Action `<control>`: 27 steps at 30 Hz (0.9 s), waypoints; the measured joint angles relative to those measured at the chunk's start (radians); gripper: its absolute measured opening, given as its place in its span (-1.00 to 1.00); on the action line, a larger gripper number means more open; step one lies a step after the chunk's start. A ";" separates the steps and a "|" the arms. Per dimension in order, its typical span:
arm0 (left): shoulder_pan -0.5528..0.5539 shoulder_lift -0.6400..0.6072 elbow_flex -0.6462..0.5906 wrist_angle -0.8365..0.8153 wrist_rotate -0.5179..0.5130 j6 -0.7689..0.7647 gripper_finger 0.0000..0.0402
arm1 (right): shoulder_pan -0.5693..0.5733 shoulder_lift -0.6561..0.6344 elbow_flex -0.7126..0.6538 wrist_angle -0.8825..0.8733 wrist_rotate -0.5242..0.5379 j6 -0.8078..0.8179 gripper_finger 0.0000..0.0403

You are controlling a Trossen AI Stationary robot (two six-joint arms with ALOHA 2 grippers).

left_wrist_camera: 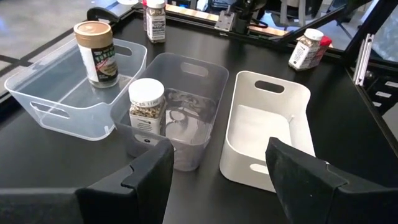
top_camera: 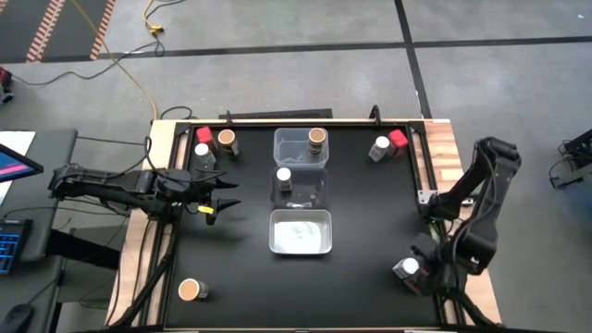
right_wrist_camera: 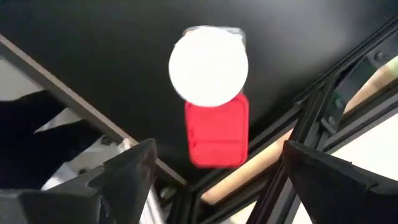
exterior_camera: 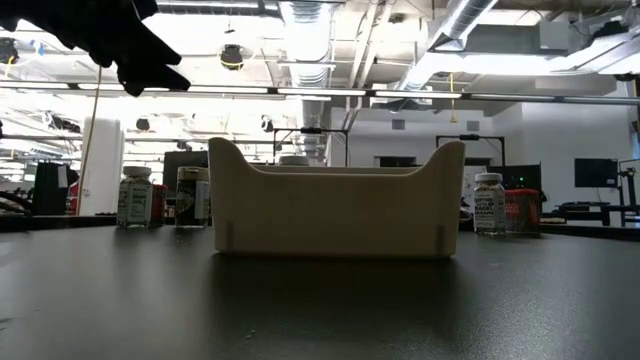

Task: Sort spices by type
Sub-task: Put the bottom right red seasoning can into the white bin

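Observation:
Three bins stand in a row at mid-table. The far clear bin [top_camera: 289, 159] holds a tan-topped jar [top_camera: 317, 139], the middle clear bin [top_camera: 314, 190] holds a white-topped jar [top_camera: 284, 175], and the near white bin [top_camera: 301, 231] holds nothing. My left gripper [top_camera: 220, 196] hovers open left of the bins and faces them [left_wrist_camera: 219, 149]. My right gripper [top_camera: 424, 268] is open at the near right corner. It points down over a white-topped jar [right_wrist_camera: 208, 65] and a red square-topped jar [right_wrist_camera: 216, 130] that stand side by side on the table; only the white-topped jar [top_camera: 408, 268] shows in the high view.
More jars stand on the table: red [top_camera: 203, 137], white [top_camera: 202, 151] and tan [top_camera: 227, 141] at the far left, white [top_camera: 380, 146] and red [top_camera: 398, 139] at the far right, and a tan one [top_camera: 191, 289] at the near left. A raised frame rail [right_wrist_camera: 323, 106] runs close beside the right gripper.

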 joint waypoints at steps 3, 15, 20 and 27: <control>0.000 0.000 0.000 0.000 0.000 0.000 0.21 | 0.017 0.030 0.000 0.014 0.000 0.006 0.86; 0.000 0.000 0.000 0.000 0.000 0.000 0.21 | 0.030 0.146 0.000 0.030 -0.024 -0.017 0.86; 0.000 0.000 0.000 0.000 0.000 0.000 0.21 | 0.030 0.150 -0.006 0.042 -0.022 -0.028 0.86; 0.000 0.000 0.000 0.000 -0.001 -0.005 0.21 | 0.026 0.113 -0.150 0.213 -0.021 -0.016 0.84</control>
